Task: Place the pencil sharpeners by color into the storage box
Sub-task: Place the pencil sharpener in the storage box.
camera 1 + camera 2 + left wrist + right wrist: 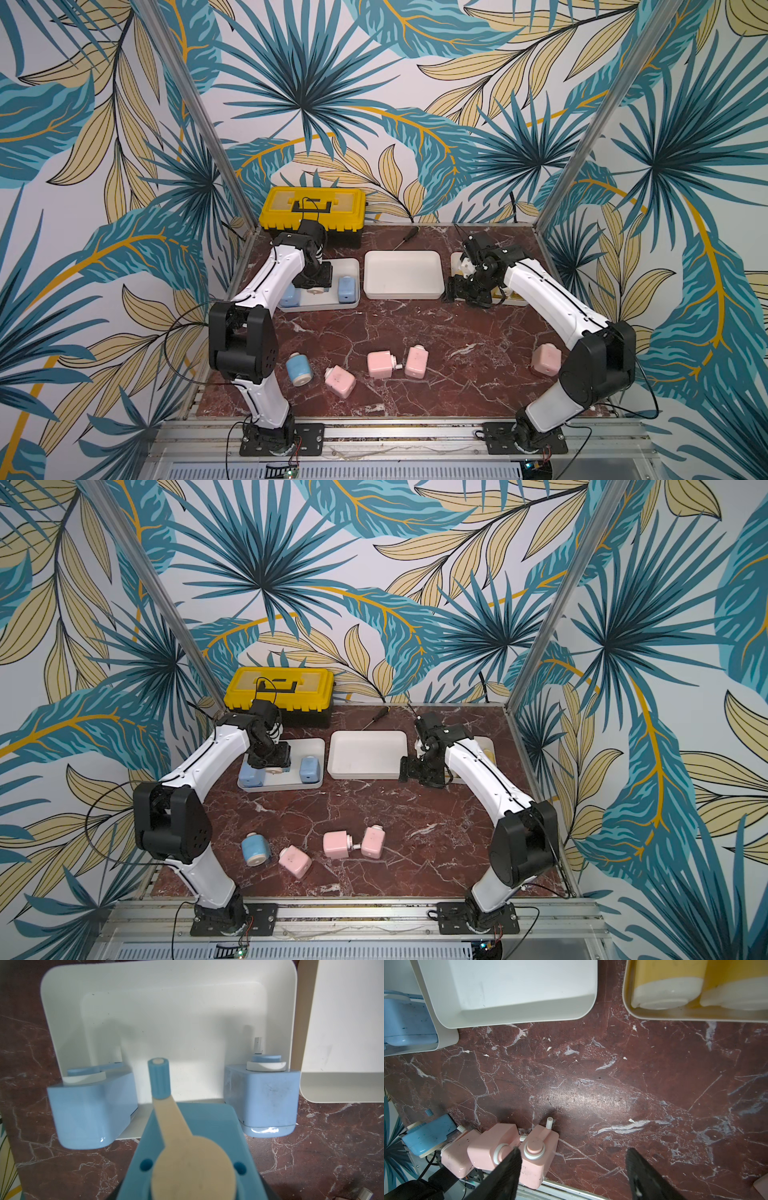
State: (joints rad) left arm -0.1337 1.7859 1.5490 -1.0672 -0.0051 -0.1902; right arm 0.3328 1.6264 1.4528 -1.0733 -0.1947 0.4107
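Left wrist view shows a blue pencil sharpener (187,1147) grasped in the left gripper (314,286) fingers over the left white tray (166,1012), between two blue ones (91,1111) (268,1101). Right gripper (573,1167) fingers spread, holding nothing. Pink sharpeners (380,364) lie on the bench (374,324).

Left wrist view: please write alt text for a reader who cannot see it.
A blue pencil sharpener with a cream crank fills the foreground, held above a white tray. Two more blue sharpeners, one and another, stand in the tray's near corners on the red marble table.
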